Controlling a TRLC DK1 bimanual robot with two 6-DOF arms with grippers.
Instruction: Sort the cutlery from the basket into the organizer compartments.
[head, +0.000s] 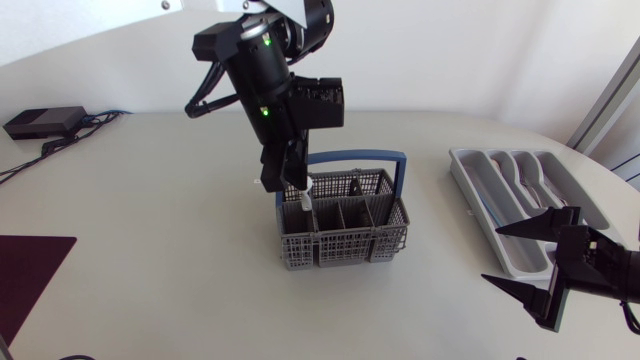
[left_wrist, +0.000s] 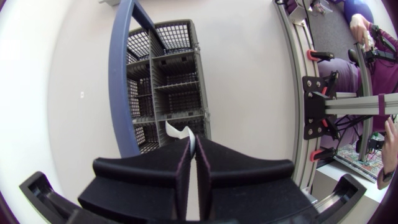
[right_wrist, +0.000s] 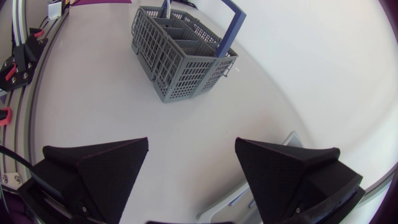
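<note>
White utensil (left_wrist: 179, 133), type not discernible, stands upright above a front compartment of the grey basket (head: 340, 246) at mid-tabletop, clamped between the jaws of the left arm (head: 265, 85). Organizer (head: 462, 170) lies by the right edge and holds cutlery (head: 525, 180). Right arm (head: 600, 265) hangs beside the organizer, jaws wide apart.

Black box (head: 45, 122) — maroon mat (head: 28, 285)

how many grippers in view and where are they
2. The left gripper is above the left end of the basket, shut on a white cutlery piece. The right gripper is open, beside the near end of the organizer.
</note>
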